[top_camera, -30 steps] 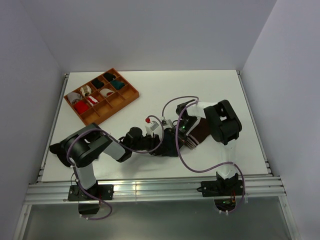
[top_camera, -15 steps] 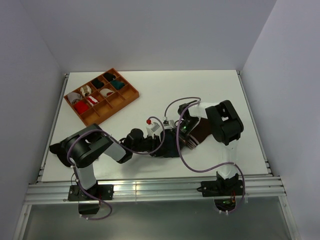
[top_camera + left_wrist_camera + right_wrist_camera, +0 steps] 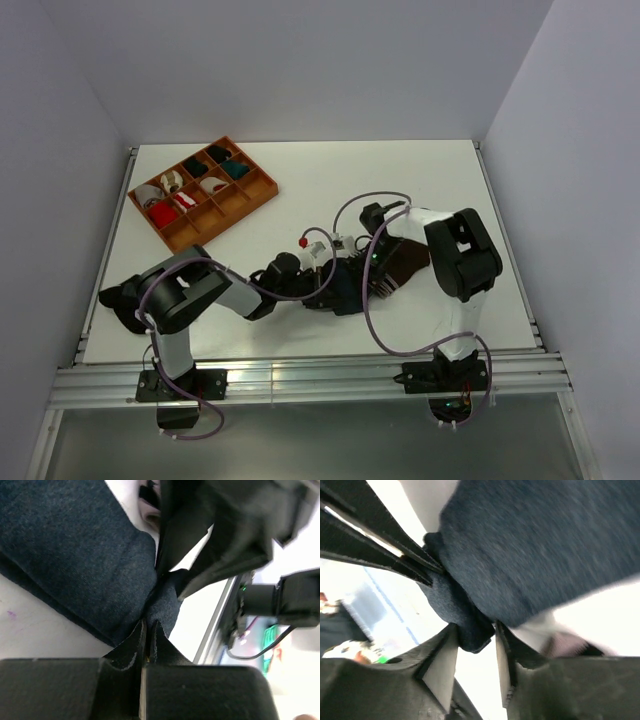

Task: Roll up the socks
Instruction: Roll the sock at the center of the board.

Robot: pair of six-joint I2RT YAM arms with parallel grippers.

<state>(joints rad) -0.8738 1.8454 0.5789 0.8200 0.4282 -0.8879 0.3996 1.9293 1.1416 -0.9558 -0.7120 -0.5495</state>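
The dark navy sock (image 3: 343, 292) lies bunched in the middle of the table, beside the brown sock (image 3: 407, 262). Both grippers meet there. My left gripper (image 3: 147, 628) is shut, pinching a thin edge of the navy sock (image 3: 75, 555). My right gripper (image 3: 474, 639) has its fingers apart, with a loose fold of the navy sock (image 3: 545, 545) hanging between them, touching one pad and clear of the other. From above, the left gripper (image 3: 333, 284) and right gripper (image 3: 368, 276) nearly touch. The brown sock's striped cuff shows between the arms.
An orange divided tray (image 3: 262, 187) with small rolled bundles stands at the back left. The right gripper's black fingers (image 3: 200, 545) crowd the left wrist view. The table's near edge rail (image 3: 300, 375) runs just in front of the arms.
The left gripper has slid right and shut on the navy sock's edge. The right gripper, shut before, has opened its fingers around the fold, and its arm has shifted right.
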